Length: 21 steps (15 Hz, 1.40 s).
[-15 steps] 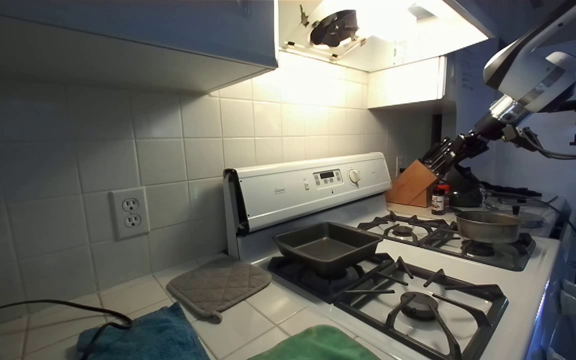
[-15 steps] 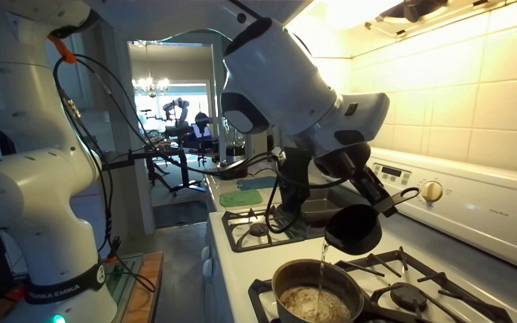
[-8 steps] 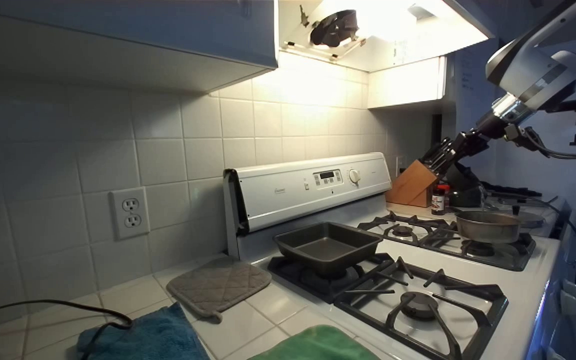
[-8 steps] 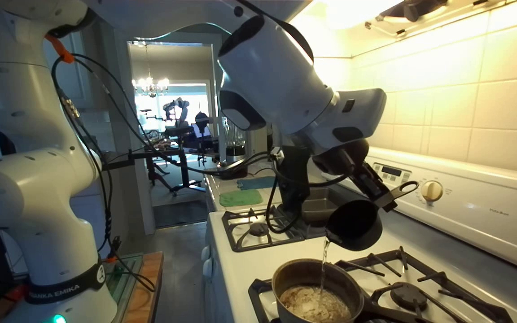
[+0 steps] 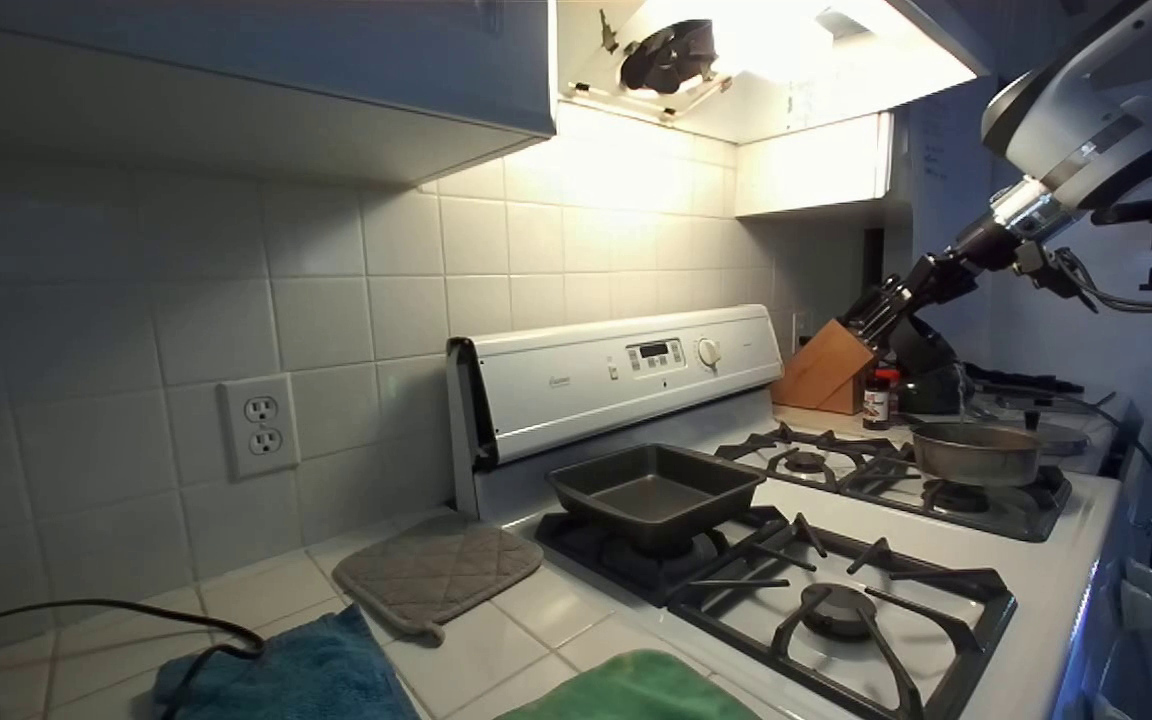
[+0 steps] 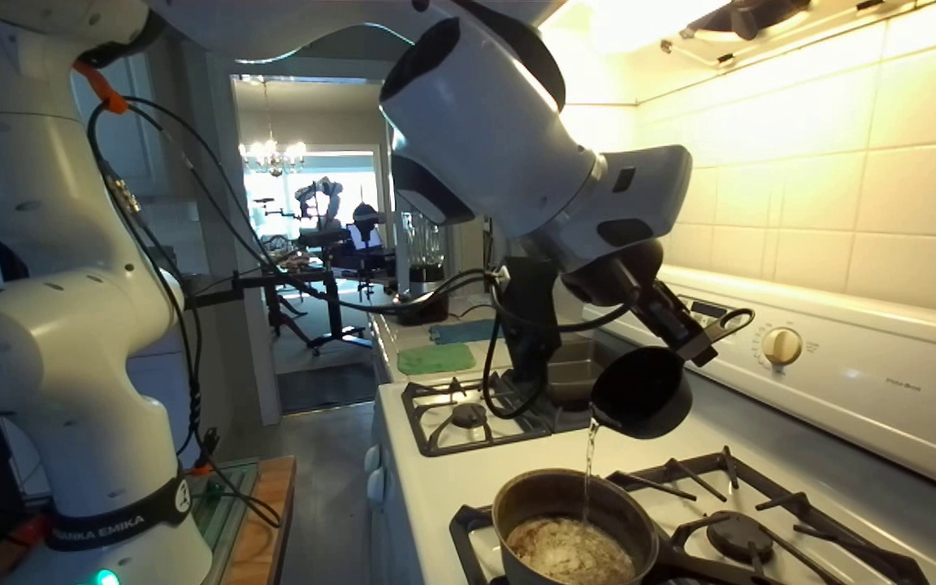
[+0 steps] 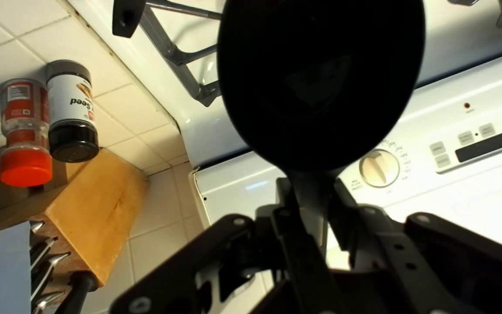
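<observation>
My gripper [image 6: 697, 341] is shut on the handle of a small black pan [image 6: 643, 394] with a looped handle end. In the wrist view, the fingers [image 7: 314, 194] clamp the handle from both sides, and the pan's dark bowl [image 7: 320, 87] hides part of the stove. The pan is tilted, and a thin stream of clear liquid [image 6: 590, 463] falls from its lip into a saucepan [image 6: 653, 516] below. The saucepan, also in an exterior view [image 5: 976, 457], stands on a burner grate and holds pale, bubbly or lumpy contents [image 6: 569, 552]. The held pan is apart from the saucepan.
A square dark baking pan [image 5: 656, 495] sits on another burner. A knife block [image 7: 96, 205], a black-capped spice jar [image 7: 71, 109] and a red-capped jar [image 7: 25, 131] stand beside the stove. The stove's back panel has a knob [image 6: 782, 347]. A pot holder [image 5: 441, 570] and cloths lie on the counter.
My gripper and the held pan have risen slightly. The pan stays tilted, and liquid keeps running from its lip into the saucepan. The other things have not moved.
</observation>
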### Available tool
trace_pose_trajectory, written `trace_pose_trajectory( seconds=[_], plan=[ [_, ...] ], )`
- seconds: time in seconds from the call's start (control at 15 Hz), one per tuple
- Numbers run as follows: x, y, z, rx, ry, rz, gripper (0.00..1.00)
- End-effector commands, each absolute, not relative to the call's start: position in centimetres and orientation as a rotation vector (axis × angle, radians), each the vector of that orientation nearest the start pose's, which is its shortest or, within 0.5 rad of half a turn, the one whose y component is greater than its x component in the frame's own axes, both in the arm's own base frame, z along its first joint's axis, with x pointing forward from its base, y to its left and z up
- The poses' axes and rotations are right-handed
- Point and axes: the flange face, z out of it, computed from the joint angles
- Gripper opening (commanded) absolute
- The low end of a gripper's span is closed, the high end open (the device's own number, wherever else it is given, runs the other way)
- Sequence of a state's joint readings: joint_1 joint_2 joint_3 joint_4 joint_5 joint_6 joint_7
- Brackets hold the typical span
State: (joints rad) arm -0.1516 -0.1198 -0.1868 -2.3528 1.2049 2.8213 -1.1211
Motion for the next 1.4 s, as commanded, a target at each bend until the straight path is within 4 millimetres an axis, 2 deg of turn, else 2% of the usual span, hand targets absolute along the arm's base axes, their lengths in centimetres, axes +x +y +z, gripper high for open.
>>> trace_pose_trajectory(
  seconds=[0.0,1.33],
  plan=[
    [45.67,-21.36,42.76,-2.62,0.352,-1.22,0.06],
    [45.11,-21.47,43.69,-2.561,0.29,-1.297,0.06]
  ],
)
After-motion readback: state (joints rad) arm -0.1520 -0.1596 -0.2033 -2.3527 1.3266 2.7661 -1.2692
